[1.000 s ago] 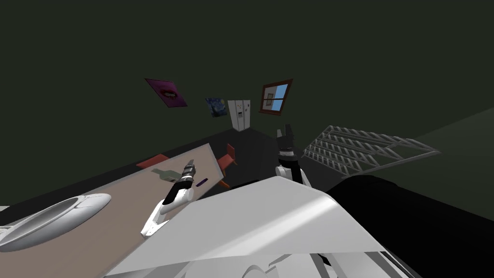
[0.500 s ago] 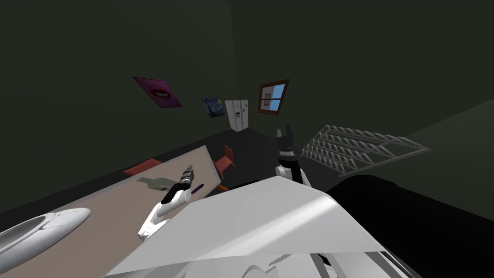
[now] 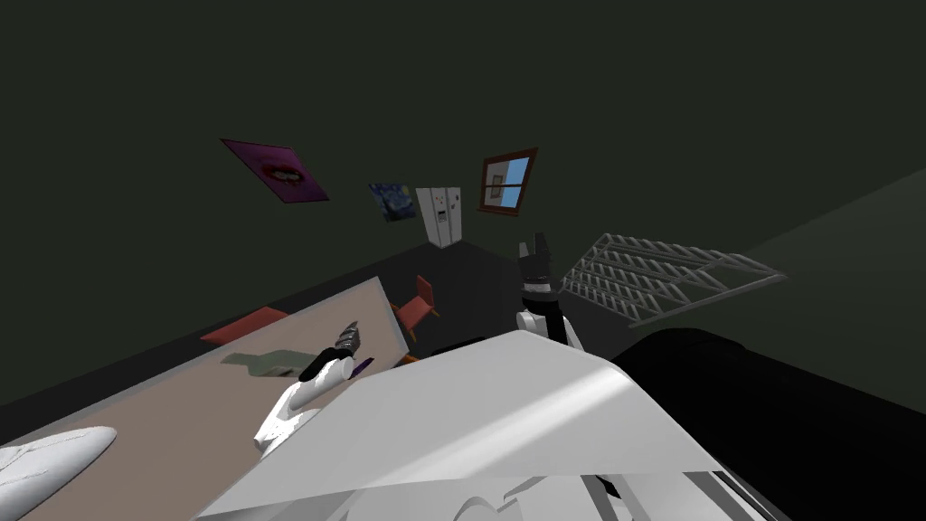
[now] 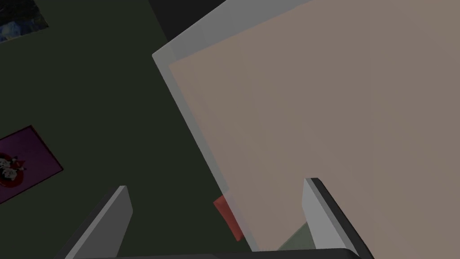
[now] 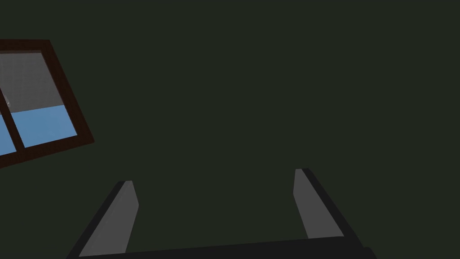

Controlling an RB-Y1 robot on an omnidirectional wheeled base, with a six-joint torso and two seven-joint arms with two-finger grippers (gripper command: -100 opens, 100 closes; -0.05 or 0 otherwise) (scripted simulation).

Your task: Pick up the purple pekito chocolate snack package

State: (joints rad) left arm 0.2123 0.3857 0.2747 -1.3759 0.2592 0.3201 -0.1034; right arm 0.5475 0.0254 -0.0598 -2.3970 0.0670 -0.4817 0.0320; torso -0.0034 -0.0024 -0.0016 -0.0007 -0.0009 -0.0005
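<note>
While the left gripper (image 3: 349,331) hangs over the table (image 3: 181,398), target: purple package (image 3: 363,365), partly hidden, by the tabletop's robot-side edge.
Tool state: spread, empty.
Relation: package lies right of its wrist, behind the fingertips.
Other arm: right gripper (image 3: 533,242) spread, raised, farther away.

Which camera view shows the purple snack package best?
The head view: the purple snack package lies small on the table beside the left gripper. The left wrist view looks past it at the table's edge; the right wrist view faces away.
</note>
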